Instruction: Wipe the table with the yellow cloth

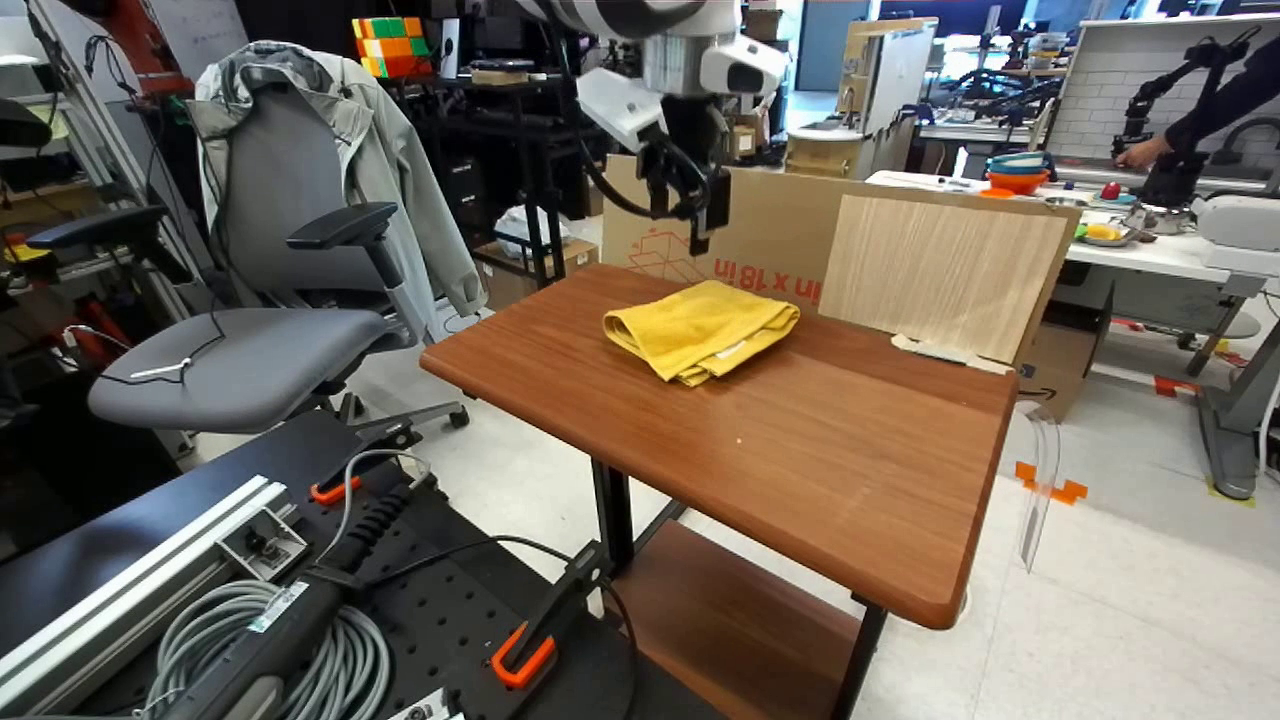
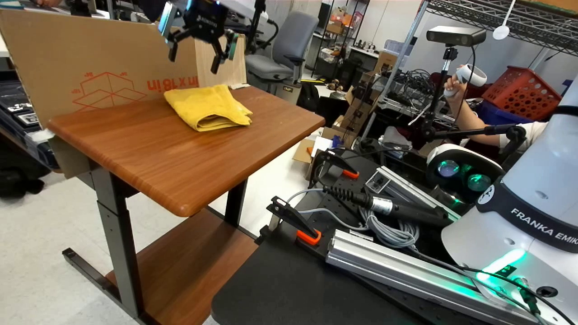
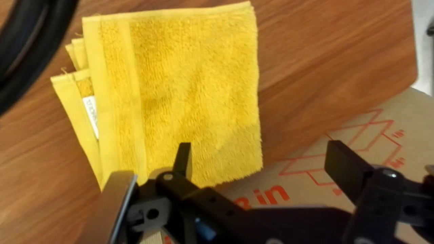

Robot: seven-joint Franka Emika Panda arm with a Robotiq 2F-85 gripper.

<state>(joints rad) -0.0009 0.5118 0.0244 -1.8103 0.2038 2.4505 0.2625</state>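
The table has a reddish-brown wood-grain top and shows in both exterior views and the wrist view. The yellow cloth lies folded and slightly rumpled on it, towards the cardboard side. It shows in both exterior views and fills much of the wrist view, with a white tag at one edge. My gripper is open and empty, raised above the table near the cardboard side. In the wrist view the gripper has its fingers wide apart, one overlapping the cloth in the picture, without visible contact.
A cardboard sheet stands along the table's edge, in both exterior views and the wrist view, with a pale plywood board leaning on it. A grey chair stands beside the table. A black bench carries clamps, cables and an aluminium profile.
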